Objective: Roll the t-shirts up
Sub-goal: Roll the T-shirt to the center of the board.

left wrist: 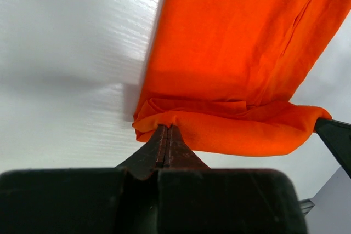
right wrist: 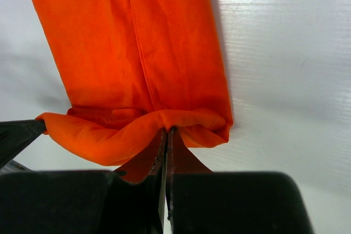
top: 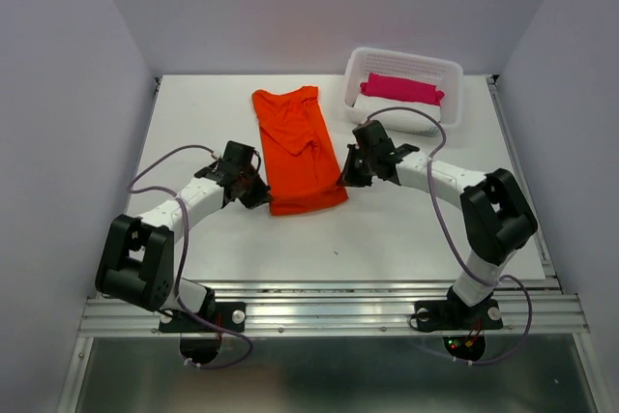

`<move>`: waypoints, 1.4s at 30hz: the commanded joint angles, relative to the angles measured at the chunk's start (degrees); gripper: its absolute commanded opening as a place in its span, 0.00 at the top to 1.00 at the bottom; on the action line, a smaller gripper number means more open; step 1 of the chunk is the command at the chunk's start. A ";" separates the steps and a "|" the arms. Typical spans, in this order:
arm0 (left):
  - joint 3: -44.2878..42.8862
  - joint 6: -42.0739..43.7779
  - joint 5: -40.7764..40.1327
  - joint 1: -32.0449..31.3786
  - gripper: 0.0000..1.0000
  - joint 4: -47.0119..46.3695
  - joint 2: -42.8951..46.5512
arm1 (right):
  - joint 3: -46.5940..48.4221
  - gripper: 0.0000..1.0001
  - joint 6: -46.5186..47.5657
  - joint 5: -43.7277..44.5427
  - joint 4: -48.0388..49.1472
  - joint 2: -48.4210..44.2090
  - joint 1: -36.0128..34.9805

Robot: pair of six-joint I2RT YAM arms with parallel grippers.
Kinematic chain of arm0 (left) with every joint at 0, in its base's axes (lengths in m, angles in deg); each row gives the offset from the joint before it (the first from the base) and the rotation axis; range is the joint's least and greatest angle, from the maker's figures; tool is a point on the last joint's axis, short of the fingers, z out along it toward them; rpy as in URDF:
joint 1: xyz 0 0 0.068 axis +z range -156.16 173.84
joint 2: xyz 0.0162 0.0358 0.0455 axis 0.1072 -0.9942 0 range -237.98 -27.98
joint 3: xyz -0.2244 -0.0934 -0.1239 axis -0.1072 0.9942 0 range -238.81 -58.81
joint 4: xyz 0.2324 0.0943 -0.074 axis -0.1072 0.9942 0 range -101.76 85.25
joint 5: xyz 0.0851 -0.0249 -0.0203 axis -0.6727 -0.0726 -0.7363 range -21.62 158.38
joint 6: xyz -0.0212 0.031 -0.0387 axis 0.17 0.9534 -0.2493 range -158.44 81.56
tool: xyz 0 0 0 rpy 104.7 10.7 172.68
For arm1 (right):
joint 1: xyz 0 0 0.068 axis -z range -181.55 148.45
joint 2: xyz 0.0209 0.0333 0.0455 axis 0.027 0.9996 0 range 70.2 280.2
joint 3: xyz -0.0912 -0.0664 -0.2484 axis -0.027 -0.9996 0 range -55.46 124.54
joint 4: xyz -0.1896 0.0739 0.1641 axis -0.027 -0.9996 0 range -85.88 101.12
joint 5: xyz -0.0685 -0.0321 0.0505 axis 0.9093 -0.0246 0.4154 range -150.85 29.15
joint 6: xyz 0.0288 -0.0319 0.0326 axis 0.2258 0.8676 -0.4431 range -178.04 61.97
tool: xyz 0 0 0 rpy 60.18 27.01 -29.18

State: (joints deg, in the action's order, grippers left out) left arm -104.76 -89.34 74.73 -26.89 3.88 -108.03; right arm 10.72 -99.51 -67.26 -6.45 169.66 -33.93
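Note:
An orange-red t-shirt lies folded into a long strip on the white table, its length running away from the arms. The near hem is lifted a little and curled into a soft fold. My left gripper is shut on the hem's left corner, its fingertips pressed together on the fabric. At the hem's right corner, my right gripper is shut in the same way. Each wrist view shows the other gripper's dark tip at the picture's edge.
A white slotted basket stands at the back right, holding a magenta-pink cloth bundle. The table's side walls rise left and right. A metal rail runs along the near edge by the arm bases.

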 commanded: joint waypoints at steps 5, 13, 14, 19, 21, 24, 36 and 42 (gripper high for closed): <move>-3.17 3.17 1.30 0.95 0.99 -2.54 -4.93 | 5.37 0.91 2.10 1.58 0.86 4.07 1.27; -5.45 4.31 -3.27 2.10 0.40 0.53 -4.15 | 6.08 0.61 2.62 2.99 0.95 1.89 1.27; -5.90 4.40 -4.23 2.27 0.40 1.06 -3.10 | 5.81 0.60 2.80 3.25 0.95 1.18 1.27; -6.78 4.84 -10.55 2.27 0.40 3.87 1.90 | 2.21 0.58 3.42 2.29 1.13 -4.17 1.27; -6.17 4.66 -10.48 2.19 0.40 3.87 3.57 | 0.90 0.58 3.50 2.63 0.52 -5.40 -0.66; -4.41 4.58 -9.60 1.40 0.42 3.61 6.65 | -0.34 0.57 3.24 3.60 -0.02 -7.08 -2.94; 1.48 2.38 -4.79 -2.91 0.46 1.94 11.23 | 0.09 0.62 2.36 -0.61 1.83 -3.84 -12.18; 0.78 2.38 -4.86 -2.91 0.46 2.47 11.06 | 4.22 0.63 2.10 -0.53 2.53 1.87 -12.18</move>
State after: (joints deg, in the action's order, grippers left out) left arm -103.43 -86.71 69.71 -29.79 6.27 -98.29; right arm 10.50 -97.30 -67.35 -6.38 168.59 -46.21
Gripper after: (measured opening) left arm 0.544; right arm 0.377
